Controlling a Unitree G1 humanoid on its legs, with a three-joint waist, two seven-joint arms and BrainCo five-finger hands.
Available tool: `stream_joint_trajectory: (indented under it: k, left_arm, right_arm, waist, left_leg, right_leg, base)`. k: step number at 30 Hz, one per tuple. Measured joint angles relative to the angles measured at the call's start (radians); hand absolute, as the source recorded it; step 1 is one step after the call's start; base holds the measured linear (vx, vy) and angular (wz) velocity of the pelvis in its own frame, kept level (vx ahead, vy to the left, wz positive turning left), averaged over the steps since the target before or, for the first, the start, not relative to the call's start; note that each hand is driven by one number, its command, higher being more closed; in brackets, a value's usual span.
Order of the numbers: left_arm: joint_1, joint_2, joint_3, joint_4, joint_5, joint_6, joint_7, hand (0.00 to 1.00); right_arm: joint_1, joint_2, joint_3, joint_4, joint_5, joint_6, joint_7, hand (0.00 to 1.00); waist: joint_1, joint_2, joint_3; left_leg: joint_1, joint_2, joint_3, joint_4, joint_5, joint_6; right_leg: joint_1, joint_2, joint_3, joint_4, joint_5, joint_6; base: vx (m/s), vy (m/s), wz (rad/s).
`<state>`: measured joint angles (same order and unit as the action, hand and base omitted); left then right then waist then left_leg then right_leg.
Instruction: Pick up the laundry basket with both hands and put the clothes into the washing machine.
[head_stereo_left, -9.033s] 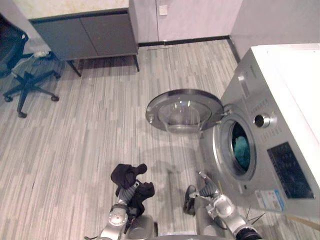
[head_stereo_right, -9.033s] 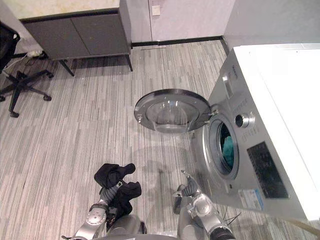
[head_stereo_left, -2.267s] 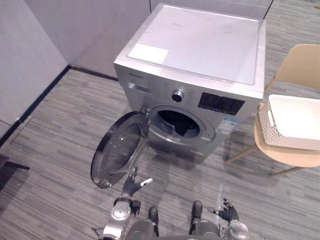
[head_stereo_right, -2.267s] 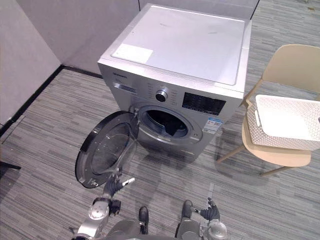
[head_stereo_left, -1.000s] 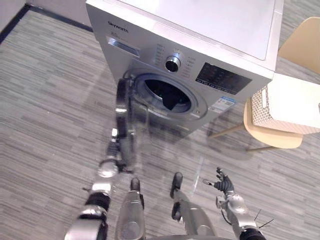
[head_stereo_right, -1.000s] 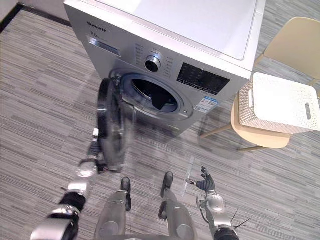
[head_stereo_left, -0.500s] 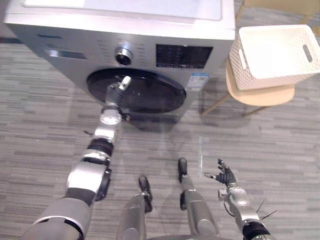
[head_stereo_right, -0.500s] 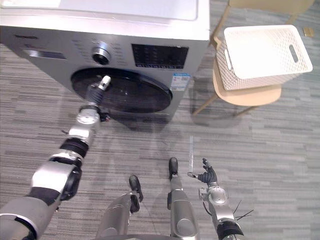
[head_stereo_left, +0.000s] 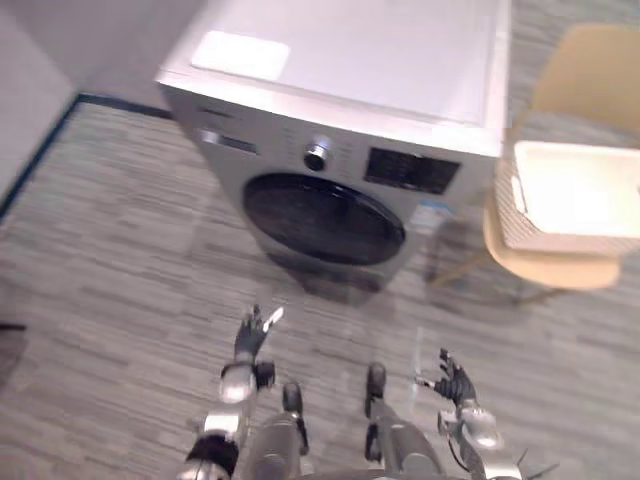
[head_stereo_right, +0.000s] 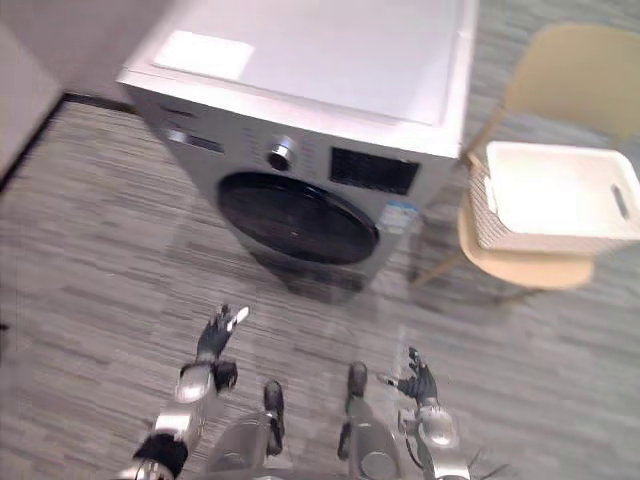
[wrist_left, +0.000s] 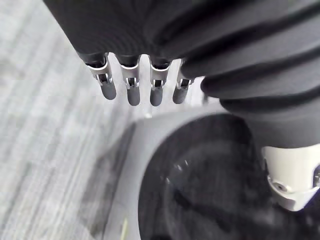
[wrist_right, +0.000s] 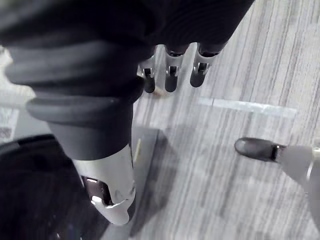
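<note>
The washer is standing ahead of the robot with its round door shut. The dark glass is hiding the drum, so whether the clothes are lying inside cannot be told. The basket is sitting on the chair just beside the washer's right side, its pale inside showing no clothes. Its long axis is running across the view, from the washer's side outward. It is lying ahead and to the right of both arms, so the right robot hand is the nearer one. That hand is hanging low over the floor, fingers loosely spread and holding nothing. The left robot hand is hovering low too, well apart from the door. Its fingers are lying straight in a row, empty, with the door glass beyond them. Half a second ago the left arm was reaching out with that hand against the door; now it is pulling back. A second ago the door was only partly swung in. The head camera is also shifting, so the washer is sitting differently in view. The loading appears done, with the basket probably the only thing left to handle.
</note>
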<state>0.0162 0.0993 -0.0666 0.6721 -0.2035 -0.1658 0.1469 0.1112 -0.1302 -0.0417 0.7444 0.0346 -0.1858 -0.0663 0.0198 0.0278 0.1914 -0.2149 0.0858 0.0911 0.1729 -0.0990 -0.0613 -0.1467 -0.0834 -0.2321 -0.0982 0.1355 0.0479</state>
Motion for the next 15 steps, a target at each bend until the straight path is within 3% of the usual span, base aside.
stream_joint_trajectory:
  k: [4,7,8,10,11,12,13,14,15]
  left_arm:
    - [0.121,-0.009,0.04,0.01,-0.022,-0.008,-0.04,0.0]
    - [0.104,-0.03,0.079,0.102,-0.02,-0.014,-0.05,0.0]
    - [0.098,-0.044,0.106,0.149,-0.019,-0.014,-0.052,0.0]
    - [0.103,-0.038,0.142,0.199,-0.017,-0.013,-0.051,0.0]
    - [0.111,-0.028,0.154,0.219,-0.014,-0.011,-0.047,0.0]
    - [0.128,-0.015,0.158,0.23,0.001,-0.007,-0.039,0.0]
    - [0.139,-0.016,0.176,0.227,0.002,-0.008,-0.037,0.0]
    - [0.153,-0.015,0.189,0.227,0.003,-0.007,-0.038,0.0]
    - [0.172,-0.012,0.189,0.23,0.005,-0.006,-0.04,0.0]
  right_arm:
    - [-0.008,0.002,0.001,0.058,-0.017,0.0,0.0,0.0]
    - [-0.043,0.0,0.001,0.104,-0.016,0.001,-0.016,0.0]
    - [-0.067,-0.011,0.002,0.11,-0.015,0.002,-0.025,0.0]
    - [-0.097,-0.012,0.009,0.113,-0.017,0.01,-0.026,0.0]
    - [-0.109,-0.002,0.015,0.113,-0.023,0.014,-0.026,0.0]
    - [-0.114,0.008,0.026,0.113,-0.033,0.015,-0.026,0.0]
    - [-0.115,0.007,0.035,0.113,-0.041,0.017,-0.024,0.0]
    - [-0.117,0.005,0.052,0.114,-0.05,0.017,-0.019,0.0]
    - [-0.124,0.004,0.075,0.115,-0.056,0.018,-0.016,0.0]
  waist:
    - [0.003,0.038,-0.032]
    - [-0.004,0.037,-0.034]
    - [0.003,0.042,-0.037]
    - [0.028,0.013,-0.032]
    - [0.036,0.0,-0.03]
    - [0.049,-0.017,-0.028]
    - [0.057,-0.019,-0.028]
    - [0.055,-0.02,-0.028]
    - [0.051,-0.022,-0.026]
  left_leg:
    - [0.015,-0.035,-0.111,-0.045,0.039,0.004]
    - [-0.002,0.038,0.156,-0.064,0.055,0.029]
    - [-0.001,0.065,0.26,-0.049,0.101,0.034]
    - [0.003,0.04,0.248,-0.046,0.093,0.044]
    - [0.002,0.023,0.241,-0.029,0.079,0.053]
    - [0.0,0.01,0.236,0.023,0.033,0.063]
    - [-0.003,0.004,0.226,0.071,-0.014,0.071]
    - [-0.003,-0.004,0.217,0.115,-0.063,0.079]
    - [0.001,-0.022,0.2,0.166,-0.115,0.091]
  right_leg:
    - [0.067,-0.031,-0.153,0.019,-0.051,0.021]
    - [0.095,-0.085,-0.311,0.073,-0.093,0.04]
    - [0.095,-0.099,-0.346,0.1,-0.108,0.058]
    - [0.097,-0.127,-0.341,0.109,-0.11,0.063]
    - [0.111,-0.139,-0.346,0.11,-0.112,0.067]
    - [0.129,-0.166,-0.354,0.137,-0.132,0.093]
    - [0.133,-0.192,-0.356,0.191,-0.166,0.103]
    - [0.131,-0.234,-0.357,0.271,-0.205,0.119]
    - [0.104,-0.304,-0.334,0.436,-0.243,0.111]
  base:
    - [0.07,0.036,1.19]
    - [0.05,0.103,1.55]
    - [0.1,0.147,0.76]
    - [0.1,0.156,0.36]
    - [0.12,0.199,0.31]
    - [0.14,0.233,0.37]
    - [0.12,0.198,0.36]
    - [0.11,0.222,0.31]
    - [0.13,0.242,0.51]
